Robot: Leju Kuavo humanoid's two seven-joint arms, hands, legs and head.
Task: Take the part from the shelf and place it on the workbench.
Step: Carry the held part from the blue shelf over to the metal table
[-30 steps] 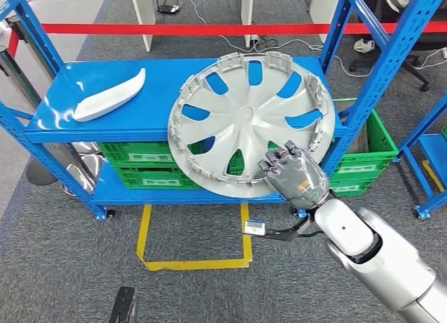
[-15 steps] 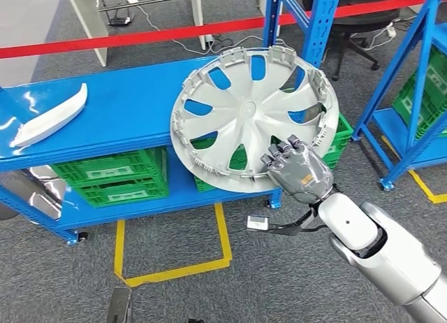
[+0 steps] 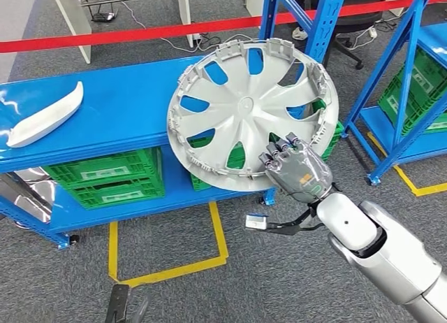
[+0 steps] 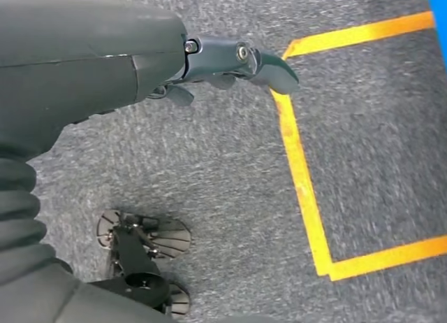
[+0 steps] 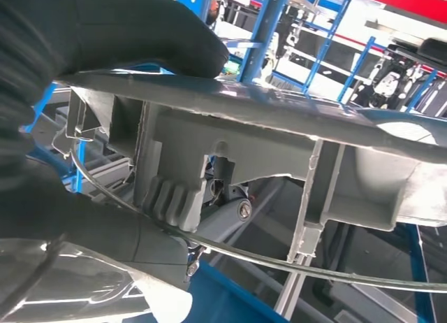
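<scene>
Blue shelf (image 3: 121,106) behind; right hand (image 3: 297,173) grips hubcap (image 3: 248,113) rim, left hand (image 4: 158,64) open, holding nothing over carpet.

head: high, looking down | left wrist: floorward | right wrist: close (rim (image 5: 253,117) shared with head)
</scene>
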